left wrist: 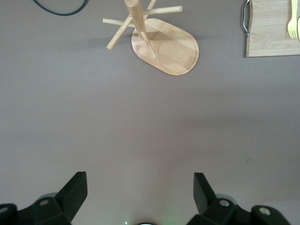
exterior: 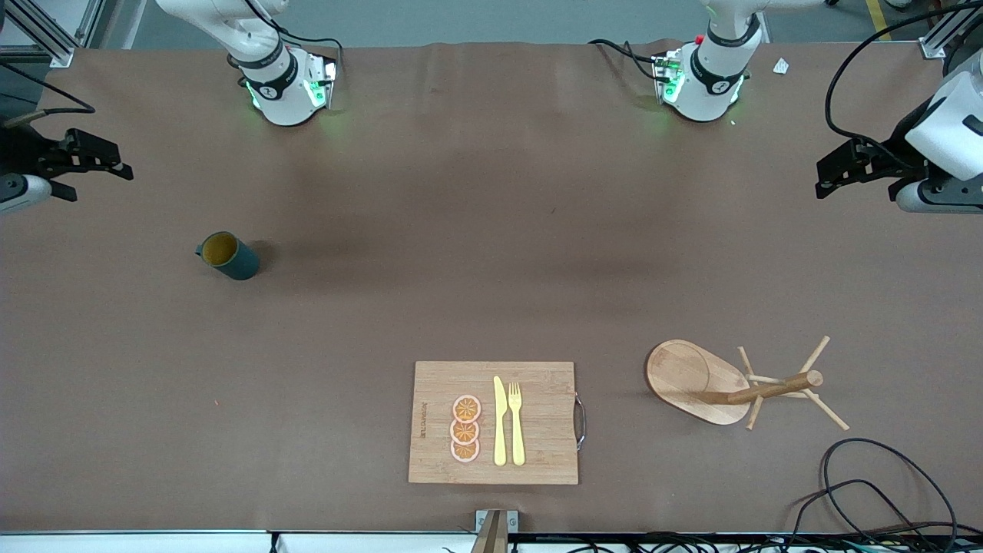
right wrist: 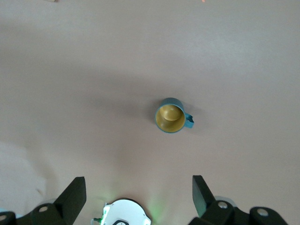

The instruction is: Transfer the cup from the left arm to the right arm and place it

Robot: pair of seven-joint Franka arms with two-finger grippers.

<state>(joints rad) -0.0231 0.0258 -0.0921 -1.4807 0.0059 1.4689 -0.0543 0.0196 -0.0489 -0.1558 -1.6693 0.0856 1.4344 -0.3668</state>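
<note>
The cup (exterior: 229,256), a dark teal mug with a tan inside, stands upright on the brown table toward the right arm's end. It also shows in the right wrist view (right wrist: 170,116), with its handle to one side. My right gripper (exterior: 100,178) hangs open and empty up in the air at the table's edge on the right arm's end; its jaws are wide apart in its wrist view (right wrist: 139,183). My left gripper (exterior: 820,179) hangs open and empty at the left arm's end, jaws wide apart over bare table (left wrist: 140,180).
A wooden peg rack (exterior: 737,384) on an oval base stands toward the left arm's end, near the front camera; it also shows in the left wrist view (left wrist: 159,40). A wooden cutting board (exterior: 537,422) holds orange slices (exterior: 465,428), a yellow knife (exterior: 499,421) and a fork (exterior: 516,422). Cables (exterior: 868,491) lie at the near corner.
</note>
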